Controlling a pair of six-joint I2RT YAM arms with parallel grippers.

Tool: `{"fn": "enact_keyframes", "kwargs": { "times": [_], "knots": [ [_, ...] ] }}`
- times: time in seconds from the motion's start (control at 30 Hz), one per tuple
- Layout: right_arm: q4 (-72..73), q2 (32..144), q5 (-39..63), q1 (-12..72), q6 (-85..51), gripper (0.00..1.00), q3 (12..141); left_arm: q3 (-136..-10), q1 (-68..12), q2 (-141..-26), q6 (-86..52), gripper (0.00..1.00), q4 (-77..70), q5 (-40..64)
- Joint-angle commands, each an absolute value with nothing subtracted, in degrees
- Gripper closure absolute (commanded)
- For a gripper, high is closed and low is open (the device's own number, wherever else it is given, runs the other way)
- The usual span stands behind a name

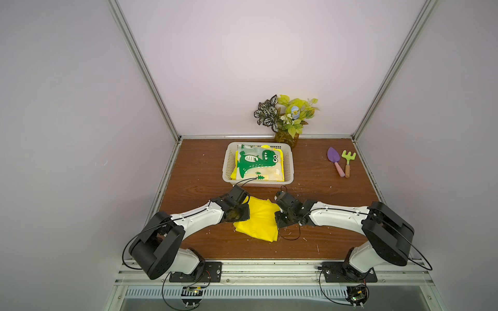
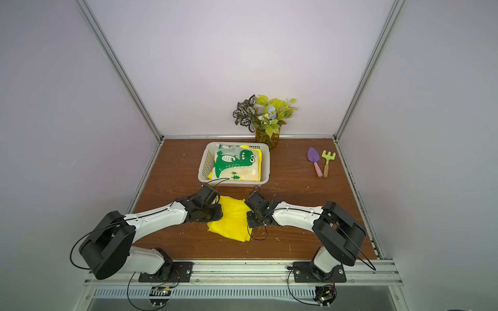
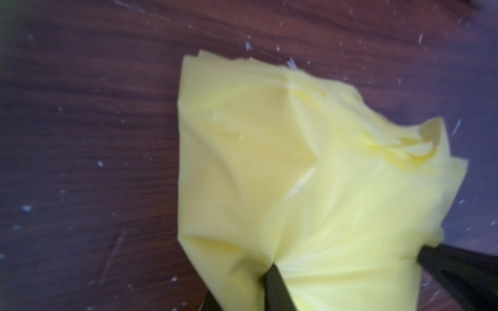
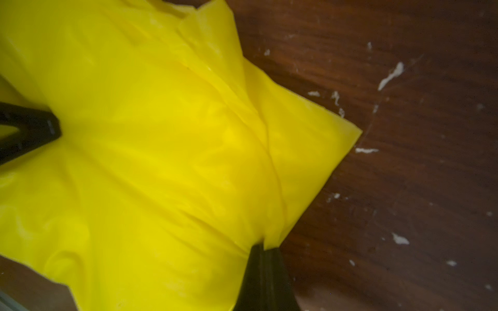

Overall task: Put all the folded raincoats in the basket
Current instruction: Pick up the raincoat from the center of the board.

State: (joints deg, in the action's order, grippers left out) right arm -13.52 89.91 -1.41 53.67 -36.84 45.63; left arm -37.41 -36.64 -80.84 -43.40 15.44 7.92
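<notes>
Bolted to the near rail [image 1: 269, 266], our two arms reach inward and meet over the folded raincoat [image 1: 260, 223], a plain yellow packet at the near middle of the wooden table [image 1: 310, 242]. Our left gripper [image 3: 270, 269] is still closing on the packet's left side, and the film pleats where its tips bite. Our right gripper [image 4: 262, 247] is clamped firmly on the right edge, with a seam bunched between its closed fingers. Whether the packet rests on the wood or has just cleared it, we cannot tell. Just beyond it, on the far side, stands the basket [image 1: 227, 161], already holding a dinosaur-print raincoat [image 1: 258, 164]. A potted plant [image 1: 288, 115] sits behind it, with a toy trowel [image 1: 334, 160] and a toy rake [image 1: 348, 161] off to the far right. As we judge it, the lift comes next, and both wrists should rise together at the same spacing, so the slick layers neither sag open nor pull out of the pinch. We would then carry the packet high enough to clear the basket's near rim, lower it flat onto the printed coat and release both sides at once.
</notes>
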Motion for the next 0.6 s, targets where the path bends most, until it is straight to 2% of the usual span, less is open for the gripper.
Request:
{"fn": "enact_keyframes", "kwargs": {
  "times": [0.0,0.57],
  "knots": [
    [-15.71,89.23,-1.3,54.32,-36.74,1.0,45.47,-37.82,-37.35,-82.44,-43.02,1.0,17.07,8.32],
    [-19.77,84.21,-3.92,54.38,-35.24,1.0,49.3,-43.49,-37.42,-73.24,-43.58,1.0,24.66,5.23]
  ]
}}
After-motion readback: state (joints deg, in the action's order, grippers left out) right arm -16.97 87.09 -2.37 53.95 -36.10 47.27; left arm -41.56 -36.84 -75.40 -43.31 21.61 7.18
